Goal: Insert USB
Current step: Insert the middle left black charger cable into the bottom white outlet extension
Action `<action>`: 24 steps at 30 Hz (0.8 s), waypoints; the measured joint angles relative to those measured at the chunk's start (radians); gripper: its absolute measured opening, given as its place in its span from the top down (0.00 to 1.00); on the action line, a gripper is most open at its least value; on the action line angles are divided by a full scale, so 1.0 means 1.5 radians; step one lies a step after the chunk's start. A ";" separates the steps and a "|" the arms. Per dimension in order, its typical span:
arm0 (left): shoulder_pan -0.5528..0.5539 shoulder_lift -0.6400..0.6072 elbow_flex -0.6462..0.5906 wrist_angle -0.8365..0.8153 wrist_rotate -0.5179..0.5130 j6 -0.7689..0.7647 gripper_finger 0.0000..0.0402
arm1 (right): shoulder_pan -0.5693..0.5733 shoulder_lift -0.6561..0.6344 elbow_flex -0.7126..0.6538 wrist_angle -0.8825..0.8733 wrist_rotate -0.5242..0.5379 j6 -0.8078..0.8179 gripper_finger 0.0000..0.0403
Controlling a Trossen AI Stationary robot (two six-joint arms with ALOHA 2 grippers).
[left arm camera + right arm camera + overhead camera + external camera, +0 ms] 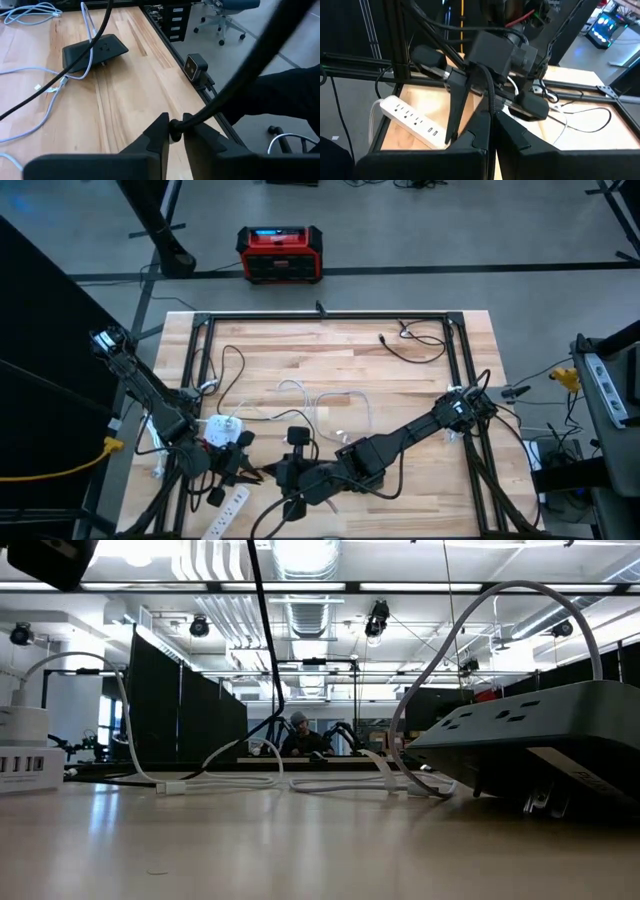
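Slippage looked the main danger. The left gripper (176,131) was pinched shut on a black cable (235,82) above the near-left part of the table (400,380), and the hold sat on the round cord itself, not on any plug body that showed. A thin cord held that way could have twisted or slid between the fingers once it was pushed toward a port. The USB plug could not be found in any view, so its facing could not be judged; a plug turned the wrong way would have jammed at the socket. The right gripper (492,120) was closed just beside the left one, with the same cable meeting its tips, though whether it truly clamped the cord could not be told. With both grippers so close, a pull from one could have dragged the cable out of the other, or the fingers could have knocked together. The white strip (407,116), the likely target, lay loose at the near-left edge and could have skidded under pressure. The black strip (95,49) lay farther right among white leads, which could have snagged an arm.
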 joint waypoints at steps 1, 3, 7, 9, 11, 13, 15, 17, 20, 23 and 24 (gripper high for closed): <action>0.000 0.000 0.000 0.000 0.005 0.000 0.92 | 0.000 0.000 0.000 -0.006 0.000 0.005 1.00; 0.000 0.000 0.000 -0.004 0.010 0.000 0.93 | 0.000 0.000 0.000 -0.014 0.000 0.015 1.00; 0.000 0.000 0.000 -0.022 0.012 -0.006 0.94 | 0.000 0.000 -0.001 -0.024 0.000 0.029 1.00; 0.000 0.000 0.000 -0.031 0.025 -0.006 0.96 | 0.000 0.000 -0.001 -0.024 0.000 0.029 1.00; 0.000 -0.001 0.000 -0.042 0.041 -0.006 0.97 | 0.000 0.000 -0.001 -0.025 -0.001 0.030 1.00; 0.000 -0.001 0.000 -0.055 0.044 -0.012 0.97 | 0.000 0.000 -0.001 -0.031 -0.004 0.051 1.00; -0.001 -0.001 0.000 -0.073 0.049 -0.019 0.97 | 0.000 0.000 -0.001 -0.044 -0.006 0.085 1.00; -0.001 -0.001 0.000 -0.088 0.069 -0.019 0.97 | 0.000 0.000 -0.005 -0.064 -0.006 0.111 0.97; -0.001 -0.001 0.012 -0.137 0.097 -0.019 0.97 | 0.000 0.001 -0.011 -0.088 0.010 0.138 0.89; -0.004 -0.001 0.047 -0.218 0.113 -0.001 0.97 | 0.000 0.001 -0.014 -0.116 0.017 0.161 0.77; -0.008 0.000 0.060 -0.244 0.114 0.011 0.97 | 0.000 0.001 -0.014 -0.126 0.017 0.168 0.73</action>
